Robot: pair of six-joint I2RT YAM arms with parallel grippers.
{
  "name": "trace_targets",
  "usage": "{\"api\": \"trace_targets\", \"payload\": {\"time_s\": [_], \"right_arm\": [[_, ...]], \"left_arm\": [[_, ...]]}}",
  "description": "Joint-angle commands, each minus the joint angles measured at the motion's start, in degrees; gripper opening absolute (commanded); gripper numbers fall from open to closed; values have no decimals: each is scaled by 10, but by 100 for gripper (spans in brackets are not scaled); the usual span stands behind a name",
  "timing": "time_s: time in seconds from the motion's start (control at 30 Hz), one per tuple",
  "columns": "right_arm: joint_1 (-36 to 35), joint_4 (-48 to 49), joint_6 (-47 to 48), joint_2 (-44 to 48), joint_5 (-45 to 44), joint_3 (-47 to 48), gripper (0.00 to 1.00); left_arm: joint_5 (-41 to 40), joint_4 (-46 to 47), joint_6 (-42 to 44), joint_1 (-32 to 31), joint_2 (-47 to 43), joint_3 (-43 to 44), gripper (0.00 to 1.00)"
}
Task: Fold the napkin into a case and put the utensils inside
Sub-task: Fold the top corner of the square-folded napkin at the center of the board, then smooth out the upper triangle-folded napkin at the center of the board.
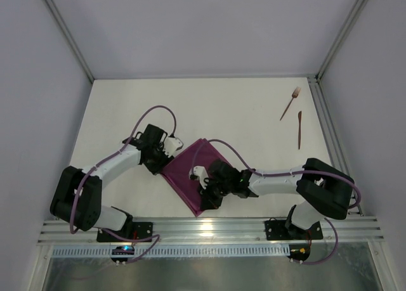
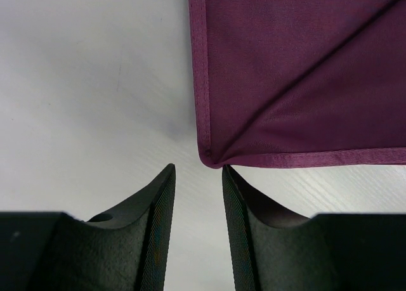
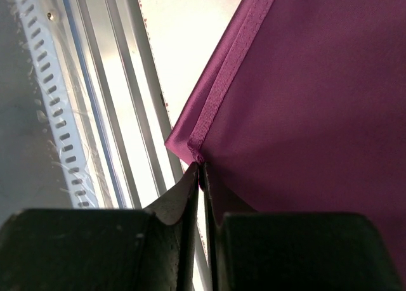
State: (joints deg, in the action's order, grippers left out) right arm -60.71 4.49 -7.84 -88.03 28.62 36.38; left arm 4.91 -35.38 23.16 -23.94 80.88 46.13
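The plum-purple napkin [image 1: 187, 167] lies folded in the middle of the table, its layers showing at the hems. My left gripper [image 1: 174, 146] [image 2: 198, 170] stands open at the napkin's far-left corner [image 2: 208, 156], which lies just ahead of the fingertips with nothing between them. My right gripper [image 1: 204, 203] [image 3: 200, 167] is shut on the napkin's near corner, cloth [image 3: 317, 82] pinched at the very tips. The fork [image 1: 290, 103] and knife [image 1: 299, 129] lie side by side at the far right, away from both arms.
An aluminium rail [image 1: 209, 226] [image 3: 127, 113] runs along the table's near edge, right under the right gripper. Grey walls enclose the table, and a metal frame strip [image 1: 330, 132] runs along the right side beside the utensils.
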Motion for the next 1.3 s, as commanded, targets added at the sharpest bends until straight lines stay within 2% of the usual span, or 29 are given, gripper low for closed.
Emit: {"api": "trace_targets", "payload": {"time_s": [0.0,0.1,0.17,0.27,0.53,0.67,0.73,0.83,0.93,1.27], "right_arm": [[-5,33,-1,-4,-8,-8,11],[-4,29,0,-3,-7,-4,15],[-5,20,2,1,-8,6,24],[-5,-16,3,19,-10,31,31],[-5,-35,-2,79,-1,41,47],[-6,-26,-16,81,-30,31,46],[-5,-23,-34,61,-56,33,41],[-6,-21,-46,38,-59,33,40],[-45,-24,-32,43,-110,25,41],[-73,-29,-16,25,-147,24,43]], "left_arm": [[-4,20,13,-1,-8,0,37],[13,4,19,-1,-24,-1,41],[33,-8,22,-1,-46,4,46],[53,-44,37,-1,-77,15,51],[83,-94,69,-1,-123,28,54],[85,-80,50,-1,-120,35,54],[64,-59,36,-1,-100,37,53],[29,-17,16,-1,-67,35,50],[5,9,15,-1,-34,28,47],[21,42,15,-1,-17,-6,43]]}}
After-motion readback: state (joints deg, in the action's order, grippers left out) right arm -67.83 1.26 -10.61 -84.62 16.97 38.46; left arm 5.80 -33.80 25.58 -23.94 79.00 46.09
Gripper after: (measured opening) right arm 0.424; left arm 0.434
